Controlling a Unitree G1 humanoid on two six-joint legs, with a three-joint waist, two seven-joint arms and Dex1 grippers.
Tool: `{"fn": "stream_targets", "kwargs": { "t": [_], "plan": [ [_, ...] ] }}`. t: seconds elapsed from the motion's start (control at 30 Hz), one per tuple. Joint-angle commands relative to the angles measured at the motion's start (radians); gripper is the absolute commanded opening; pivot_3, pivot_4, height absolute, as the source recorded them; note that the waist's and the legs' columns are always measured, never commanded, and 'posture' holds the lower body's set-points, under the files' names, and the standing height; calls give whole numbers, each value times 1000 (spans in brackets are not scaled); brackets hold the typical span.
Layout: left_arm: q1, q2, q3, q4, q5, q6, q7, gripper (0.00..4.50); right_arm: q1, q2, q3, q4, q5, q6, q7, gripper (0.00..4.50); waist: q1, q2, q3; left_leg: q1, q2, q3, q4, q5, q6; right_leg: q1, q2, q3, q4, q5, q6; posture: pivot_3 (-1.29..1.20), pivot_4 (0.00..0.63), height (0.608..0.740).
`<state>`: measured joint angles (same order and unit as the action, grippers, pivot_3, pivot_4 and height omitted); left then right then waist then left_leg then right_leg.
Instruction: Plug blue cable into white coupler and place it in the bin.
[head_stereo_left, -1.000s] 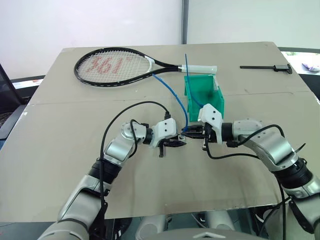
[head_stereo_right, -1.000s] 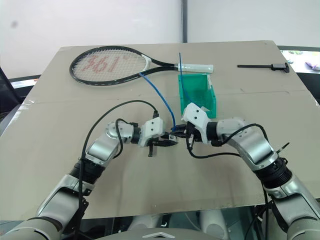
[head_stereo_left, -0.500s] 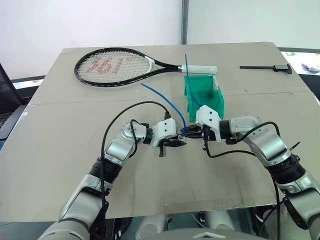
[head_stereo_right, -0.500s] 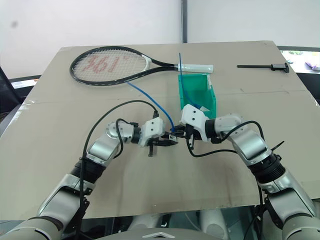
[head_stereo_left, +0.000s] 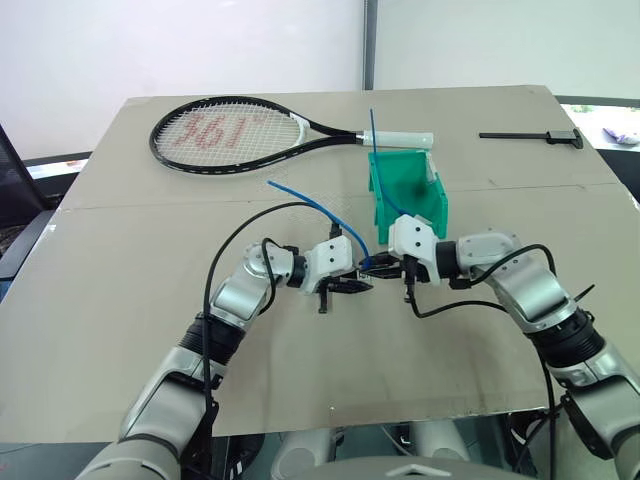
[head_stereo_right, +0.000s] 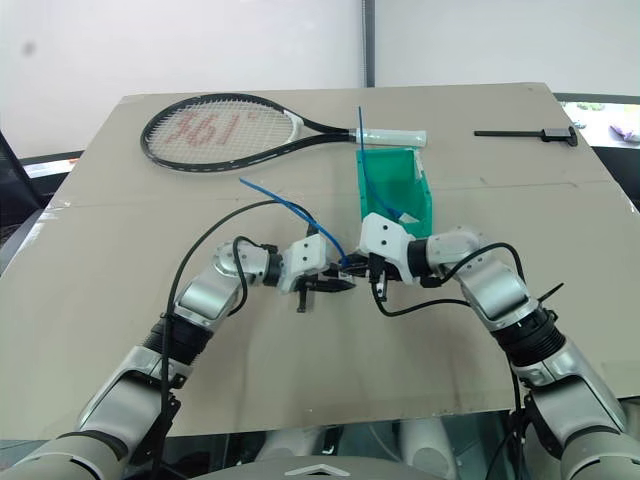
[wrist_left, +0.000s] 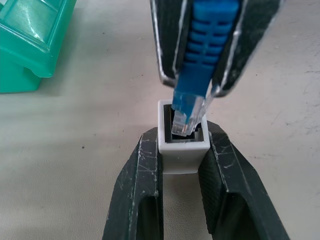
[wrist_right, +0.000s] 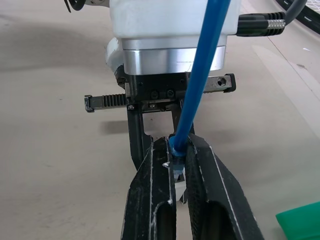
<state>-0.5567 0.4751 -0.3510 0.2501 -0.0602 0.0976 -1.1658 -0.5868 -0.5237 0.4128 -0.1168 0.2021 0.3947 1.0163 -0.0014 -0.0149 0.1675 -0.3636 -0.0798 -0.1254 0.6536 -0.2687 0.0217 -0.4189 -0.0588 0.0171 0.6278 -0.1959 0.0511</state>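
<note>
My left gripper (wrist_left: 182, 137) is shut on the white coupler (wrist_left: 183, 150), socket facing up between its black fingers. My right gripper (wrist_right: 179, 145) is shut on the ribbed boot of the blue cable (wrist_left: 205, 50). The cable's clear plug (wrist_left: 187, 117) leans into the socket mouth at a slight tilt. Both grippers meet tip to tip over the middle of the table, left gripper (head_stereo_left: 348, 284) and right gripper (head_stereo_left: 388, 266). From there the blue cable (head_stereo_left: 320, 207) arcs up and away to the left. The green bin (head_stereo_left: 410, 195) stands just behind the right gripper.
A tennis racket (head_stereo_left: 230, 130) lies across the far side of the cardboard table (head_stereo_left: 120, 300). A black tool (head_stereo_left: 535, 135) lies at the far right. A second thin blue strand (head_stereo_left: 373, 130) sticks up out of the bin. Black arm cables loop beside both wrists.
The blue cable's free end has swung left and nearer, off the racket's throat, as my right wrist rolled. Both grippers kept their places and their grips.
</note>
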Motion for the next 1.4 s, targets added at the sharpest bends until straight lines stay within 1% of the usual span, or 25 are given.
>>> {"fn": "stream_targets", "kwargs": {
  "t": [0.03,0.17,0.37,0.43,0.53,0.8,0.87,1.17,1.4],
  "plan": [
    [-11,-9,-3,0,14,-7,8,367,19,-3,37,13,-33,2,27,0,0,0,0,0,0,0,0,0,0,0,0,0,0,0,0,0,150,740],
    [-7,-7,-1,-3,16,-10,10,367,15,-15,49,35,-57,-6,54,0,0,0,-1,1,0,0,0,0,0,1,0,0,0,0,0,0,150,740],
    [-4,-11,1,-7,18,-11,15,367,5,2,60,133,-94,-50,74,0,-1,0,-2,2,0,-1,0,0,0,2,0,0,0,0,0,0,150,740],
    [-3,-12,2,-8,18,-12,17,367,5,6,66,156,-104,-62,82,0,-3,0,-5,2,0,-1,0,-2,4,2,0,-1,0,0,0,0,150,740],
    [-2,-13,3,-6,20,-15,18,367,3,13,71,178,-112,-71,91,0,-4,1,-7,4,0,-2,0,-2,4,3,1,-1,0,1,0,0,150,740],
    [6,-20,0,-14,21,-18,25,367,-32,81,84,280,-154,-83,61,0,-11,1,-17,7,1,-2,0,-2,4,6,2,0,0,2,0,0,150,740],
    [7,-21,2,-15,21,-17,25,367,-33,92,86,284,-163,-80,59,0,-12,2,-18,9,2,-2,0,-2,4,8,3,0,0,2,0,0,150,740],
    [12,-19,7,-19,20,-11,29,367,17,95,139,282,-204,-80,91,0,-12,3,-23,9,2,-2,0,-2,4,8,4,0,0,2,0,0,150,740],
    [8,-14,9,0,22,-16,29,367,21,76,121,262,-200,-67,112,0,-12,5,-25,10,2,-2,0,-2,4,9,4,0,0,1,1,0,150,740]
  ]
}}
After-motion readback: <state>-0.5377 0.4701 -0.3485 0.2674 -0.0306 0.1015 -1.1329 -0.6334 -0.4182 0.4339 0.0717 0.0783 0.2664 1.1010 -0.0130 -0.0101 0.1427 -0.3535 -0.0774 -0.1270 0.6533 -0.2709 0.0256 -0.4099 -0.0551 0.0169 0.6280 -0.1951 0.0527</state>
